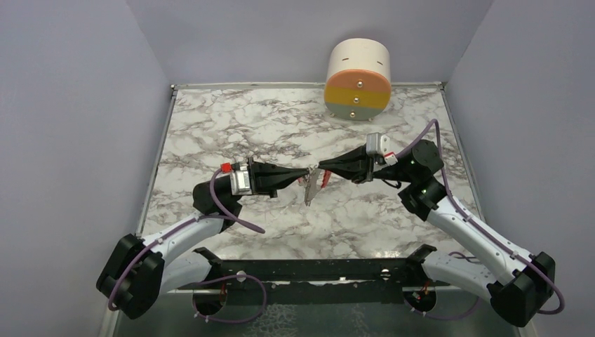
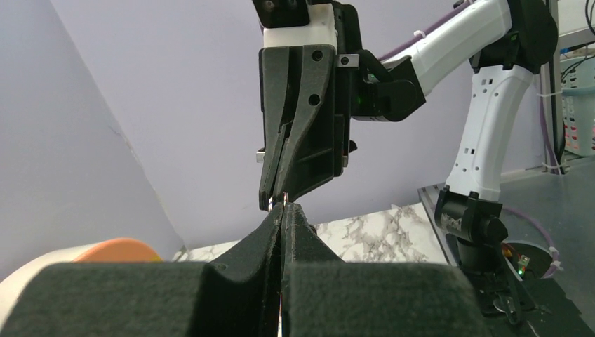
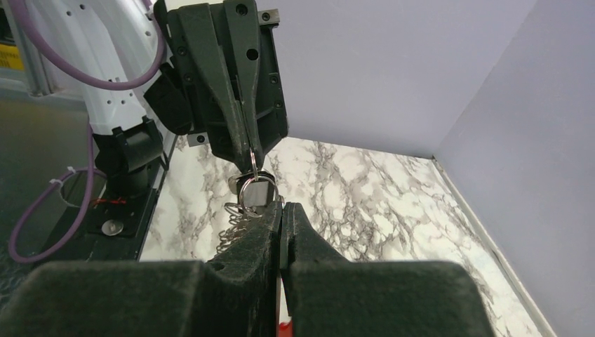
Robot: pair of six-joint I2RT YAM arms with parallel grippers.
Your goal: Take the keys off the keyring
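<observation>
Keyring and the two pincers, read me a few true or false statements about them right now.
1. The left pincer and right pincer meet tip to tip above the table. True.
2. The keyring hangs between them. True.
3. Both pincers are wide open. False: both are shut on the keyring.
4. The round container sits at the table's far edge. True.
5. The keyring lies beside the container. False: it is mid-table, held up.
</observation>
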